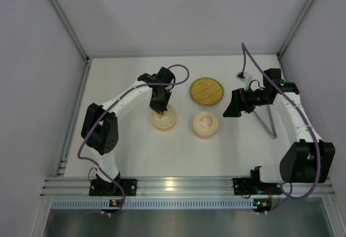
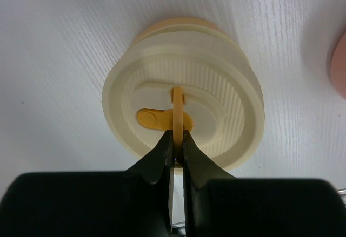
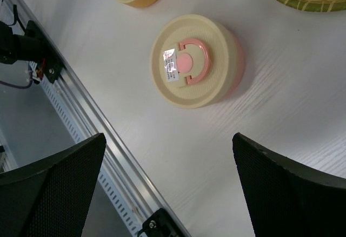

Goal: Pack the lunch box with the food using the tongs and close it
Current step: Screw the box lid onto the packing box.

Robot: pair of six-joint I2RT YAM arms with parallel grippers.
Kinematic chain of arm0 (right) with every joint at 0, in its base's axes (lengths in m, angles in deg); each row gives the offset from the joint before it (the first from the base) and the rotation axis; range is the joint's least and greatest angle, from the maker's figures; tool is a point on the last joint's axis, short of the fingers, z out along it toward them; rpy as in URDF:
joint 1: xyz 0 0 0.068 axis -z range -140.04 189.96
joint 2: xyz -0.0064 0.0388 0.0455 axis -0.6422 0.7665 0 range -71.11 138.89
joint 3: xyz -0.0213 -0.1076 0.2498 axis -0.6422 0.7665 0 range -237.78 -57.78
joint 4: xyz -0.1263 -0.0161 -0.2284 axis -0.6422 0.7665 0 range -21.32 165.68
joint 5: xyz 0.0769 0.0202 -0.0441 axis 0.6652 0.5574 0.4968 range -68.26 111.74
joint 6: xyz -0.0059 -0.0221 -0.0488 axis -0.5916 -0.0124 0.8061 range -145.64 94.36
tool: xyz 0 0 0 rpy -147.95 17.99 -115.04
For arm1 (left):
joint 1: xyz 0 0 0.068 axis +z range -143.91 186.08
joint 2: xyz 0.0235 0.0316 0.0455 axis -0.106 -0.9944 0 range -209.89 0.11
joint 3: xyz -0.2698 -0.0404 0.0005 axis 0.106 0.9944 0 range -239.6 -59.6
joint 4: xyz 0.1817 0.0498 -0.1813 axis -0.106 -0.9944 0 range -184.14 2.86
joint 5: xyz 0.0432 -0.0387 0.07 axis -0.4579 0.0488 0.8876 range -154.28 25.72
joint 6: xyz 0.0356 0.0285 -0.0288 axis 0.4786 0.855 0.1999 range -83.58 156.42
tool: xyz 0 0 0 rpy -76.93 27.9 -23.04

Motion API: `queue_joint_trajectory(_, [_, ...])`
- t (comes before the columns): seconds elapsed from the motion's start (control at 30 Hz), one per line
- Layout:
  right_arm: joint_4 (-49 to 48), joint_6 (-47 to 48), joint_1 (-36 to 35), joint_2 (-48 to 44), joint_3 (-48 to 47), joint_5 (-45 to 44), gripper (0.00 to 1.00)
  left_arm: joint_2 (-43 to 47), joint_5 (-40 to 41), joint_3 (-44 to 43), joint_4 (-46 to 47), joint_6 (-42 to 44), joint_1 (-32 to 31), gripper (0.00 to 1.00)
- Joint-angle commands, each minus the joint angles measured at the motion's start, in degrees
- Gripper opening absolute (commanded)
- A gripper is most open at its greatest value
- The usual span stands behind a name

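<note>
The orange lunch box [image 1: 164, 121] carries a cream ribbed lid [image 2: 216, 80] with a yellow ring handle [image 2: 177, 105] standing upright. My left gripper [image 2: 177, 137] is shut on that ring from above; in the top view the left gripper [image 1: 158, 109] hangs right over the box. A second, pink lunch box [image 3: 192, 61] stands closed with a pink handle lying flat. My right gripper [image 3: 173, 194] is open and holds nothing, hovering above the table near the pink box. The tongs [image 1: 265, 123] lie on the table under the right arm. The food is out of view.
A round bamboo plate [image 1: 206, 90] lies behind the two boxes. The pink box's edge [image 2: 339, 64] shows right of the orange one. An aluminium rail [image 3: 108, 156] marks the table's near edge. White walls enclose the left, back and right sides.
</note>
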Motion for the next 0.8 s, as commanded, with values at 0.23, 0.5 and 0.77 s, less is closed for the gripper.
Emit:
queue_joint_trajectory(0.23, [-3.11, 0.01, 1.21, 0.01, 0.44, 2.49, 0.99, 3.21, 4.32, -0.30, 0.45, -0.48, -0.74, 0.00])
queue_joint_trajectory(0.5, [-3.28, -0.08, 1.21, -0.17, 0.79, 2.41, 0.99, 3.12, 6.53, -0.48, -0.17, 0.14, -0.82, 0.00])
queue_joint_trajectory(0.77, [-3.46, -0.25, 1.21, 0.01, 0.71, 2.49, 0.99, 3.47, 8.10, -2.14, -1.22, 1.19, -3.54, 0.00])
